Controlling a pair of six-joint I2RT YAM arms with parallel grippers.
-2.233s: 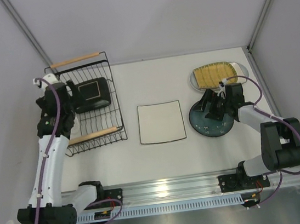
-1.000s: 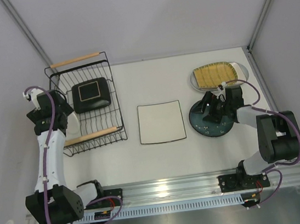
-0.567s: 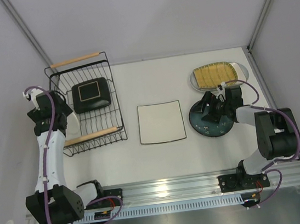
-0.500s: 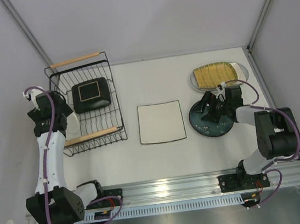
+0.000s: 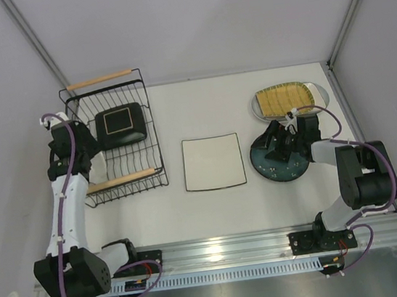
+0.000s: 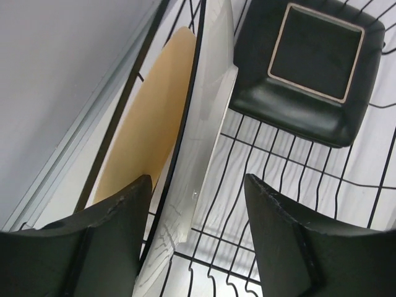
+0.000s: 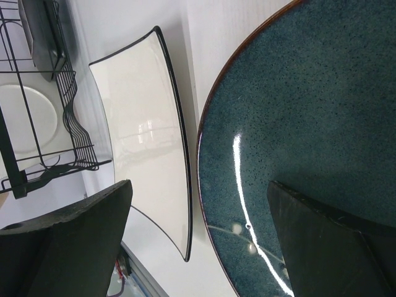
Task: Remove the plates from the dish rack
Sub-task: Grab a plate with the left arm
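Pale grey walls (image 5: 203, 16) enclose a white table (image 5: 214, 212) with an aluminium rail (image 5: 219, 252).

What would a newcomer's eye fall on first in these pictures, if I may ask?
The black wire dish rack at far left holds a dark square plate, and the left arm's fingers straddle an upright white plate beside a tan plate. Mid-table lies a black-rimmed white square plate; the right arm's open fingers hover over a speckled teal round plate.

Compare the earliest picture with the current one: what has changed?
The left gripper drew back off the dark square plate to the left side of the dish rack, now straddling an upright white plate. The right gripper stayed open over the teal speckled plate; the white square plate did not move.
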